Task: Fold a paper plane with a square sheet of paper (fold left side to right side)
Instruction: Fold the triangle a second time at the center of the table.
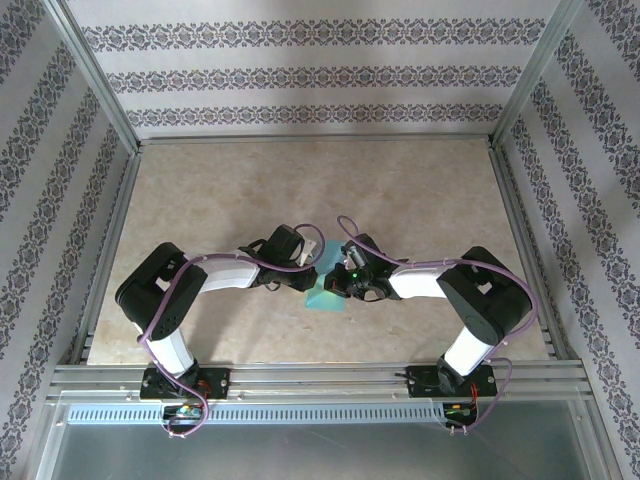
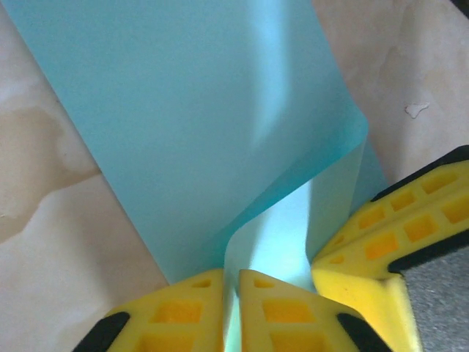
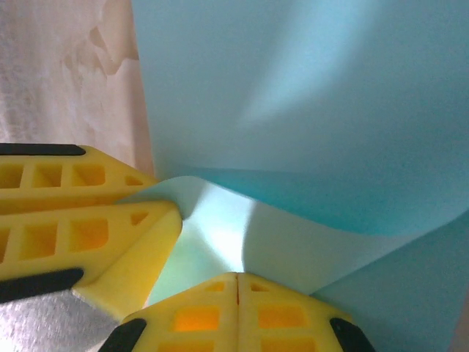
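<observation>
You're mid-fold: the left pincer (image 2: pixel 231 312) is slightly open around, and the right pincer (image 3: pixel 236 301) pinches, the lifted, curling edge of the square sheet of paper (image 2: pixel 205 132), lying mid-worktop (image 2: pixel 44 242); no crease looks pressed yet

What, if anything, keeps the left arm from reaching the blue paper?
Probably nothing, so yes: the left gripper looks slightly open around a raised fold of the square sheet of paper, the right gripper pinching beside it.
</observation>
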